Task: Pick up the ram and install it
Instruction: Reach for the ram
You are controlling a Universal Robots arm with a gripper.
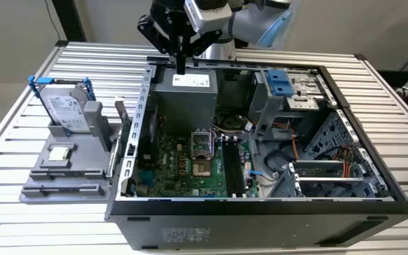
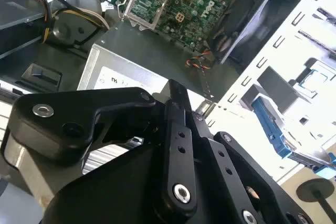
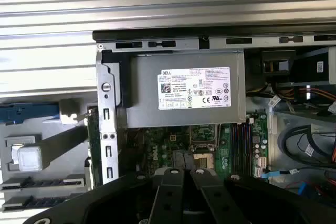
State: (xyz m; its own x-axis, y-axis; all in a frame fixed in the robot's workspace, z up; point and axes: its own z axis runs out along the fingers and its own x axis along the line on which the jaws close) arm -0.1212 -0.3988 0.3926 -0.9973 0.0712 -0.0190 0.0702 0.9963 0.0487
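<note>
The ram [image 1: 68, 172] seems to be the dark strip lying flat in a slot of the grey holder [image 1: 41, 194], at about 8 o'clock from the open case [image 1: 261, 204] in the exterior view. In the first wrist view it shows as a thin blue-dark bar [image 3: 39, 184]. A second dark strip lies in the slot just nearer the front, and I cannot tell whether that is another stick or a bare slot.

I judge the ram light, stiff and fragile. It is a thin board with chips on its faces and contacts along one long edge. The best hold is probably across the two flat faces near the middle of its length, clear of the contacts, with a gentle squeeze. It sits low in the slot, so little of it stands free to pinch.

Farther back on the holder come the chip [image 1: 59, 153] and then the upright drive [image 1: 68, 109].

Farthest, at the case's 12 o'clock edge, the gripper [image 1: 181, 68] hangs above the power supply [image 1: 186, 98]. Its fingers are drawn together, with nothing seen between them in the second wrist view [image 2: 176, 90]. The ram is well apart from them, toward 7 o'clock and outside the case wall.
</note>
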